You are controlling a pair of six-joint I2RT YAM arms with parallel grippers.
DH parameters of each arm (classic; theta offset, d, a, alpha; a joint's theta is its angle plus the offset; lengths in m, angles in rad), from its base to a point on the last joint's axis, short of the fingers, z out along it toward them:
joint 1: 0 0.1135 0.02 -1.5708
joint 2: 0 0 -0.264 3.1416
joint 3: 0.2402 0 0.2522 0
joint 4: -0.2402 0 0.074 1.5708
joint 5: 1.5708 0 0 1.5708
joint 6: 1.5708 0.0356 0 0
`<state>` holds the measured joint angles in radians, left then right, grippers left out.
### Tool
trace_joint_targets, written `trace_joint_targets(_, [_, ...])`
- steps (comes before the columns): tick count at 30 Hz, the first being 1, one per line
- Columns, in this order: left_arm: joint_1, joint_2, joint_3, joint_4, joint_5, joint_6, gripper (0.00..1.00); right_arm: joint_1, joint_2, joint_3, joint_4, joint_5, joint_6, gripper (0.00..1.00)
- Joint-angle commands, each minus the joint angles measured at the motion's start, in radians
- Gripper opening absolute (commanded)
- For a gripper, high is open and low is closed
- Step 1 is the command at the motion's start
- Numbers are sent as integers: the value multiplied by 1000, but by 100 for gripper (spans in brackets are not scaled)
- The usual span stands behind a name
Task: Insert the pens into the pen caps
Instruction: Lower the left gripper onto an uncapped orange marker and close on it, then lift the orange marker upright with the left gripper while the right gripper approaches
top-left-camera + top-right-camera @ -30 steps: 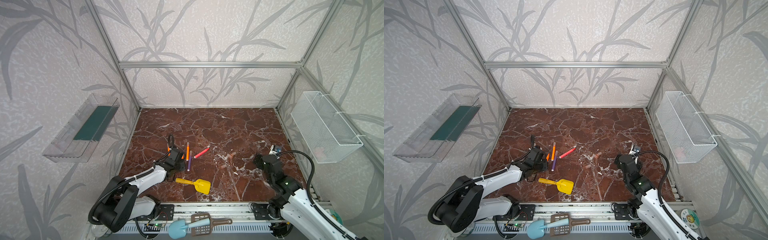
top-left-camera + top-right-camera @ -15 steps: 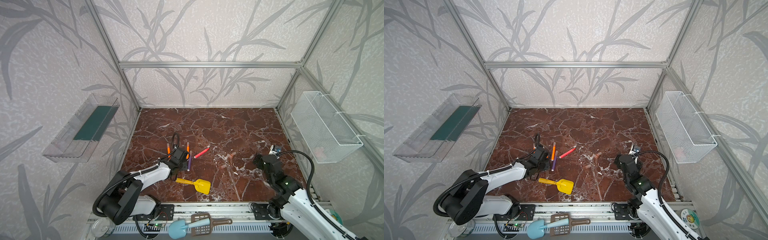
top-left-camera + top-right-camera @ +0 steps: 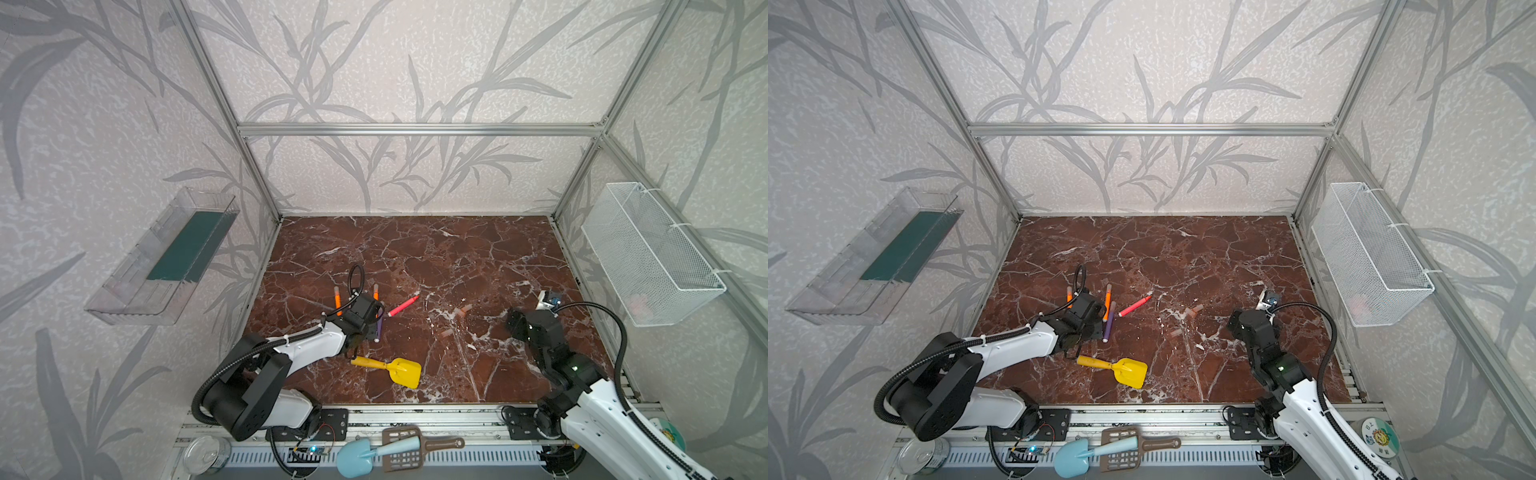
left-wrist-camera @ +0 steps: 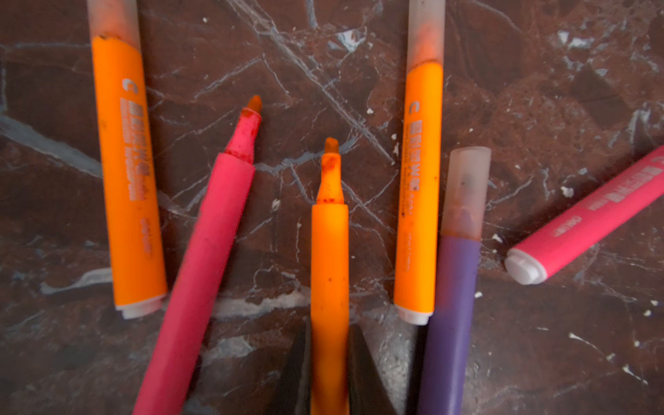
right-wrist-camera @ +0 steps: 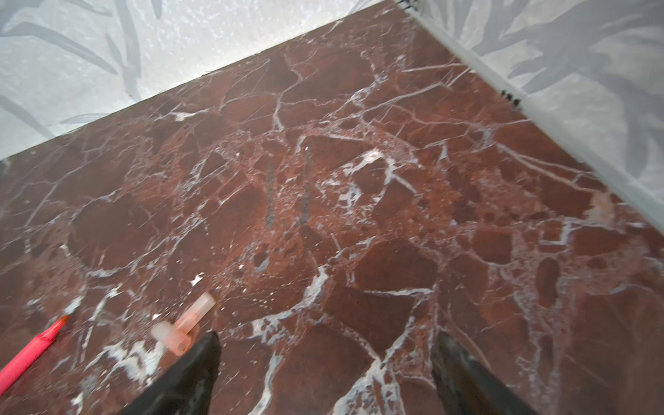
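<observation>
In the left wrist view my left gripper (image 4: 330,334) is shut on an uncapped orange pen (image 4: 329,251), its tip pointing away from the jaws. Around it on the marble lie two capped orange pens (image 4: 125,172) (image 4: 418,187), an uncapped red-pink pen (image 4: 204,258), a capped purple pen (image 4: 452,305) and another red-pink pen (image 4: 589,219). Two loose pen caps (image 5: 196,316) (image 5: 170,337) lie touching each other just beyond one finger of my right gripper (image 5: 325,345), which is open over bare floor. A third cap (image 3: 446,332) lies alone near the middle.
A yellow toy shovel (image 3: 390,368) lies near the front edge, close to the left arm. A white wire basket (image 3: 648,257) hangs on the right wall and a clear shelf (image 3: 166,257) on the left wall. A blue scoop (image 3: 357,457) rests on the front rail.
My left gripper has shifted slightly right over the pen group and its jaws have shut on the uncapped orange pen. The right arm has stayed where it was.
</observation>
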<state>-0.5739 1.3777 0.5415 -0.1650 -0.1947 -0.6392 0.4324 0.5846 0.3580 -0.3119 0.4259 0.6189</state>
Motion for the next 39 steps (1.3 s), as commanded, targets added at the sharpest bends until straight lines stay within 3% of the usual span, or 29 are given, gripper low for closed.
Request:
trace_joint_targets(1, [-2,-62,4,-53,21,-12,6,4,-24,14,73,-255,69,87])
trace_joint_targets(4, [-2,-143,16,-91,32,-6,2,57,-14,26,133,-339,122,87])
trace_joint_targets(9, [-3,-308,29,-158,43,-1,2,282,27,7,328,-292,184,88])
trace_joint_targets(11, [-2,-377,29,-165,93,16,1,400,87,2,450,-267,198,89])
trace_joint_targets(15, [-30,-479,11,-120,237,60,0,525,284,68,621,-278,206,89])
trace_joint_targets(20, [-134,-574,-16,-39,299,116,0,553,557,191,769,-387,254,76])
trace_joint_targets(23, [-156,-584,-27,-18,327,133,0,571,653,248,806,-391,259,74])
trace_joint_targets(31, [-185,-580,-63,58,389,118,0,585,747,303,843,-362,282,69])
trace_joint_targets(39, [-207,-577,-44,50,381,123,0,617,824,340,861,-355,309,61])
